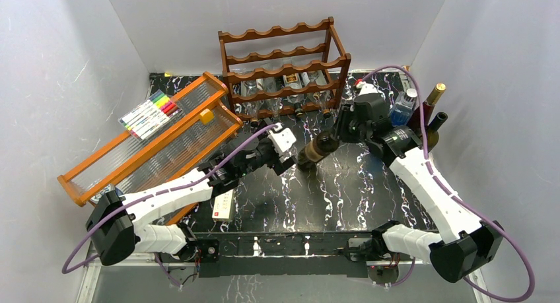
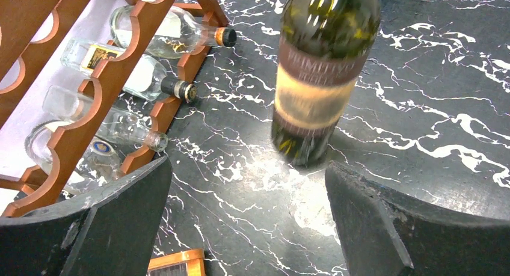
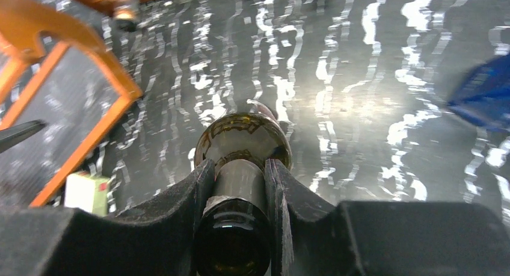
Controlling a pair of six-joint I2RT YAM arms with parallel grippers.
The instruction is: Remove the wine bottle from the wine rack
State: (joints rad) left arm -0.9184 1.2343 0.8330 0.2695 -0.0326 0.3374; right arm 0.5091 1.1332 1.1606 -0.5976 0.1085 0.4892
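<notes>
right gripper (image 3: 239, 186): clamped tight on the neck of the dark green glass wine bottle with the tan label (image 2: 316, 77). Grabbing the skinny neck makes sense, since the fat body would be a snugger fit between those fingers.
right arm pose: stretched forward and bent in toward the middle, wrist looking down along the bottle.
bottle: it hangs tilted, running from the right fingers down and away toward the left hand. The base sits low over the black white-veined marble tabletop (image 1: 330, 204). Honestly can't tell if it's touching or just hovering.
left gripper (image 2: 246, 168): spread wide, nothing in it. The bottle's base is just ahead of it, lined up with the gap but not between the fingers. My guess is it's there as backup for the heavy end.
left arm pose: reaching forward, angled in toward the right hand.
task status: looks still in progress to me. The bottle is off the rack but still in the right gripper.
dark reddish-brown wooden wine rack with wavy rails (image 1: 284, 59): beyond both hands, with clear glass bottles (image 2: 144, 77) lying in its lower tiers.
orange-framed tray with clear ribbed panels (image 1: 152, 144): off to the outer side of the left hand, not involved.
</notes>
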